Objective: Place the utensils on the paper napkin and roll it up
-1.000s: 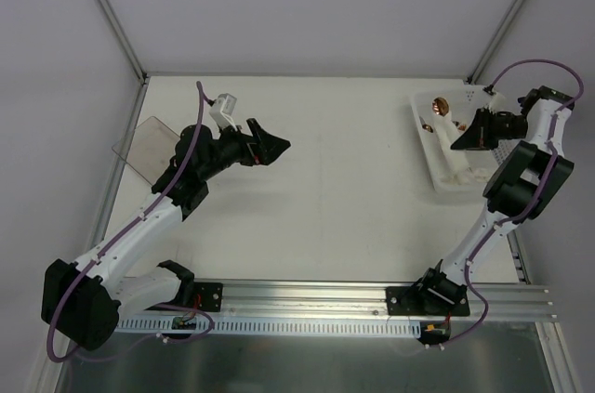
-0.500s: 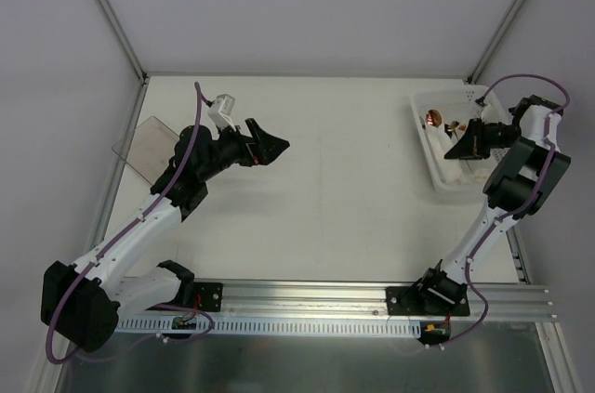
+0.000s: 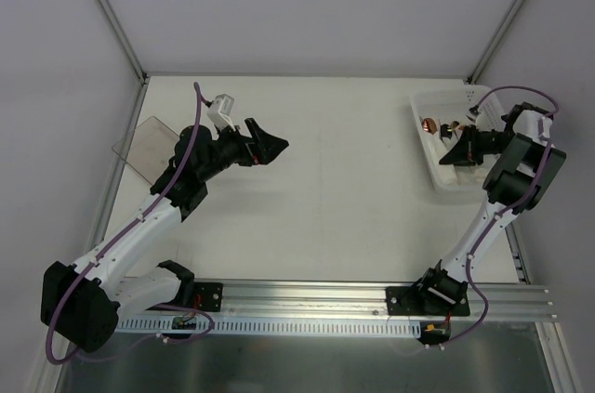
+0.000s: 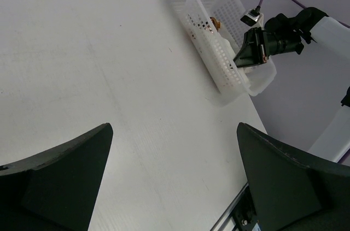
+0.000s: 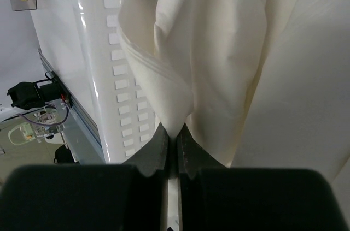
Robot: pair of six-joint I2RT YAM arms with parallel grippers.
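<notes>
Our right pincer (image 5: 175, 132) is clenched on a fold of the paper napkin (image 5: 219, 51), the two fingers pressed together around the soft white sheet. The napkin hangs bunched and creased inside the white perforated basket (image 5: 116, 78), beside its slotted wall. From above, we see tan-brown utensils (image 3: 429, 124) lying in the same basket, just beside the pincer. The basket sits at the far right corner of the matte white counter (image 3: 344, 189). Our left pincer (image 3: 272, 145) hovers over the counter's left half, fingers spread wide and holding nothing. A clear smoky plastic container (image 3: 144, 147) lies at the left edge. Pale grey walls with metal posts (image 3: 107, 12) enclose the counter.
</notes>
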